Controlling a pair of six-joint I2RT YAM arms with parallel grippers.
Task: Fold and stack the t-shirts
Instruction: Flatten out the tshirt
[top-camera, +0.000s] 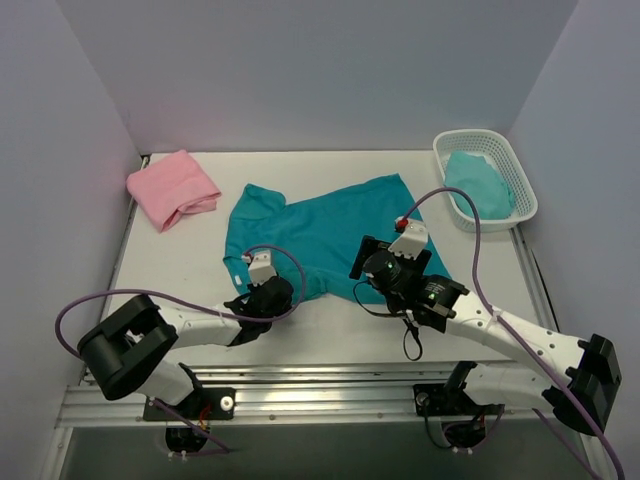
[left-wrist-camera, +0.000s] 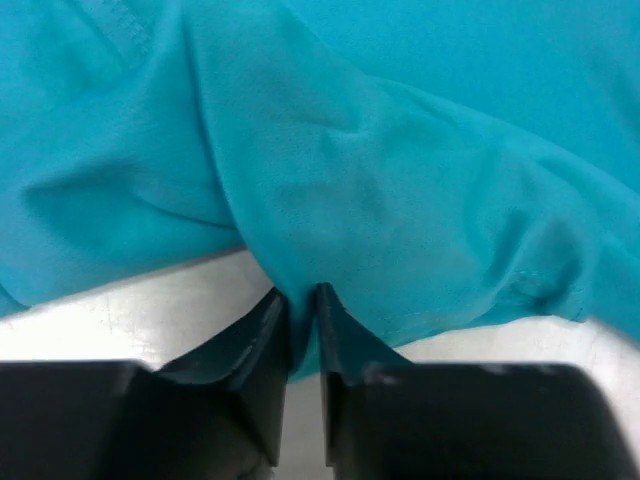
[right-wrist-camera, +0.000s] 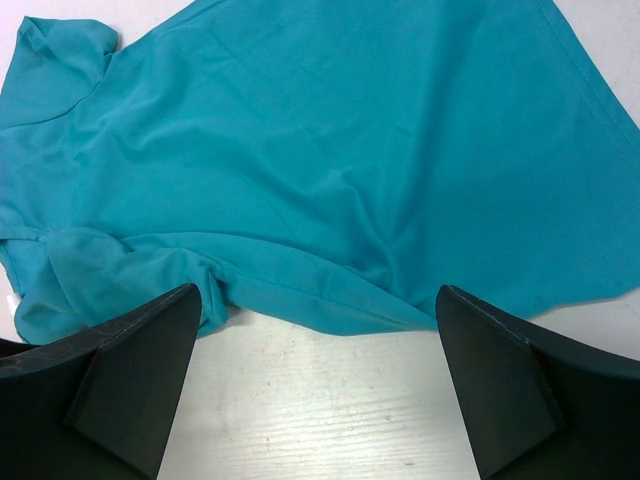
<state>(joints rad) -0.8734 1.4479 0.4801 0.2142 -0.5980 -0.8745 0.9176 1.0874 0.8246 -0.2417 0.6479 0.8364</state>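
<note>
A teal t-shirt (top-camera: 320, 232) lies spread and rumpled on the white table, mid-table. My left gripper (top-camera: 262, 292) is shut on the shirt's near left hem; the left wrist view shows the teal cloth (left-wrist-camera: 380, 200) pinched between the two black fingers (left-wrist-camera: 262, 330). My right gripper (top-camera: 385, 268) is open and empty, hovering over the shirt's near edge; in its wrist view the hem (right-wrist-camera: 320, 300) lies just beyond the wide-apart fingers (right-wrist-camera: 130, 370). A folded pink t-shirt (top-camera: 172, 188) lies at the back left.
A white plastic basket (top-camera: 497, 150) at the back right holds another teal cloth (top-camera: 480, 182). White walls enclose the table on three sides. A metal rail (top-camera: 320, 385) runs along the near edge by the arm bases.
</note>
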